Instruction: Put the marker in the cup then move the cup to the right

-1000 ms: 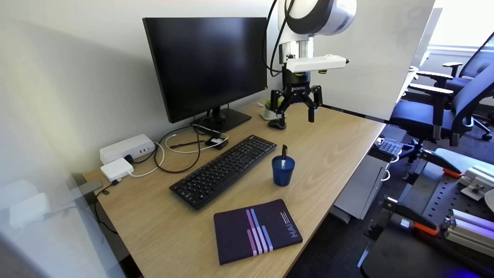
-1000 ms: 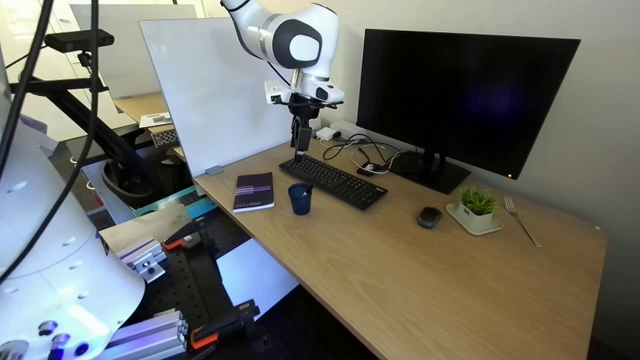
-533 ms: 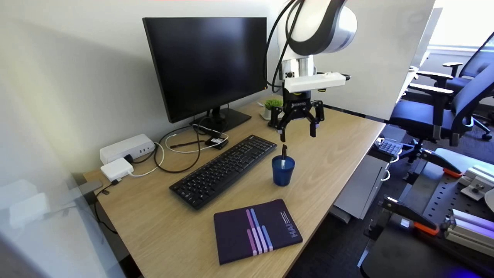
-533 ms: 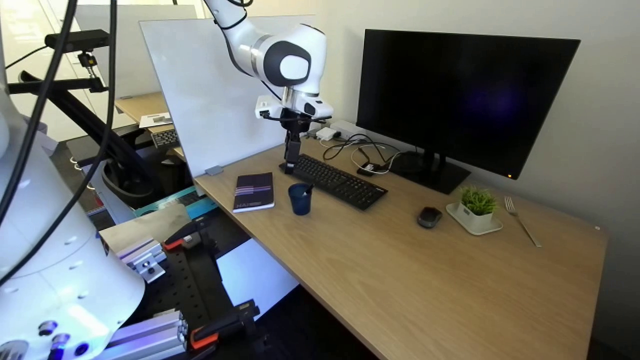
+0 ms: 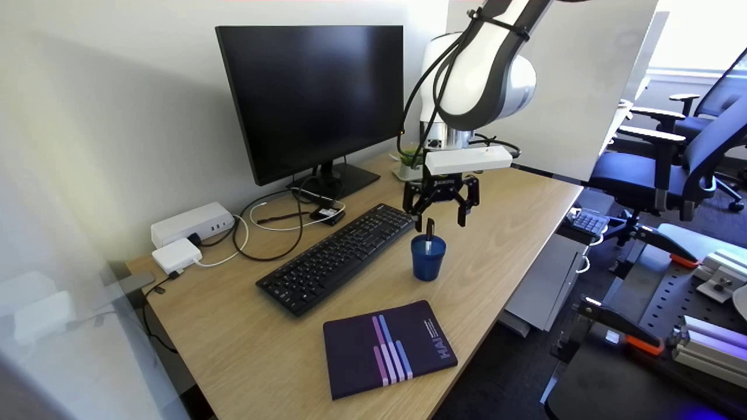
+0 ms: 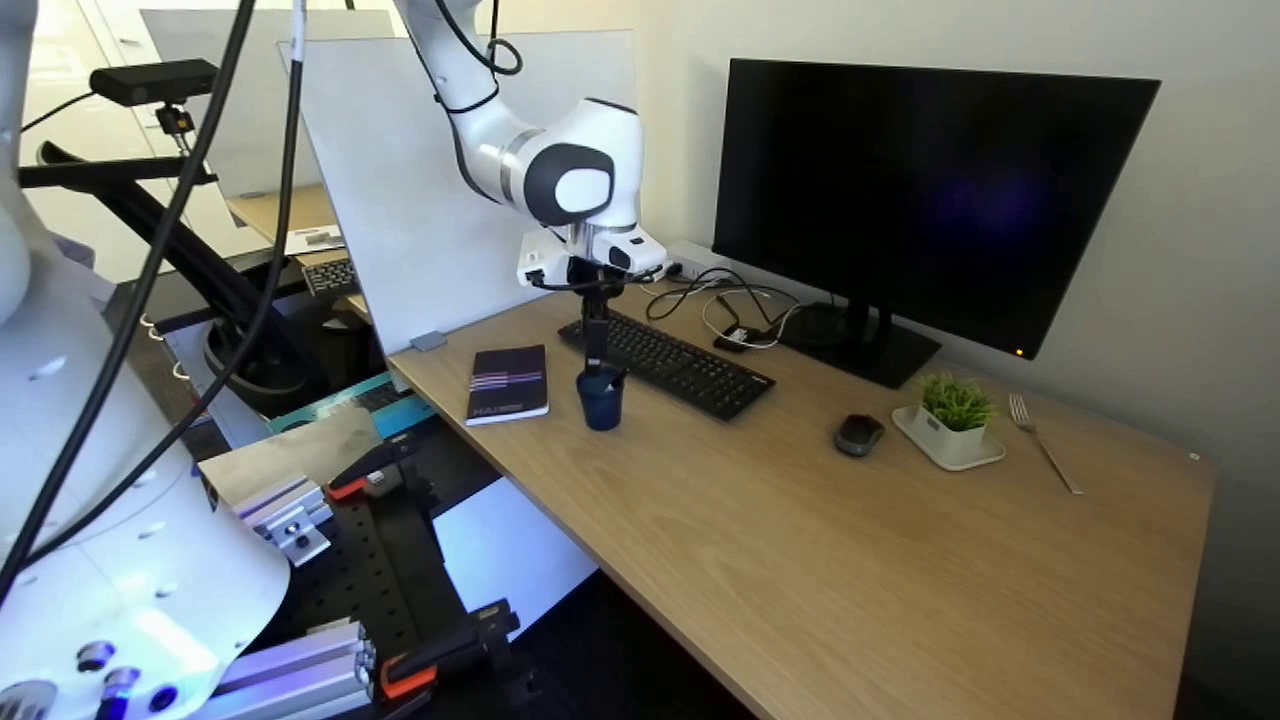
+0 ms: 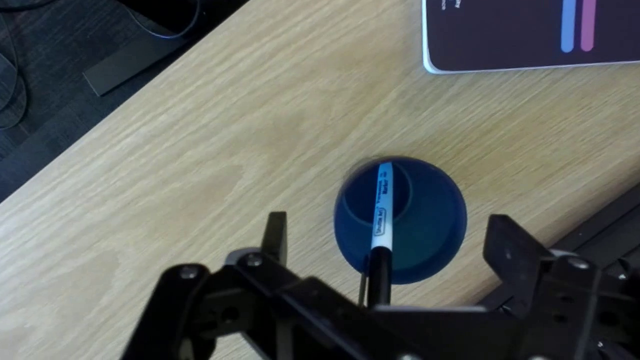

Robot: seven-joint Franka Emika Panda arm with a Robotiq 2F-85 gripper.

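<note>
"Where's the marker (image 7: pixel 382 231)?"
"In the blue cup (image 7: pixel 427 225), black end past the rim."
"And the end effector (image 7: pixel 389 232)?"
"Jaws wide apart, cup showing between them; notebook (image 7: pixel 505 37) lying nearby."

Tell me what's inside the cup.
A marker leans in the cup, white part down, black end above the rim; part of the cup's bottom, behind it, is covered.

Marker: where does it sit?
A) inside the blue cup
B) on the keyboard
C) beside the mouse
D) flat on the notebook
A: the wrist view shows the marker leaning inside the blue cup, partly sticking out of it.
</note>
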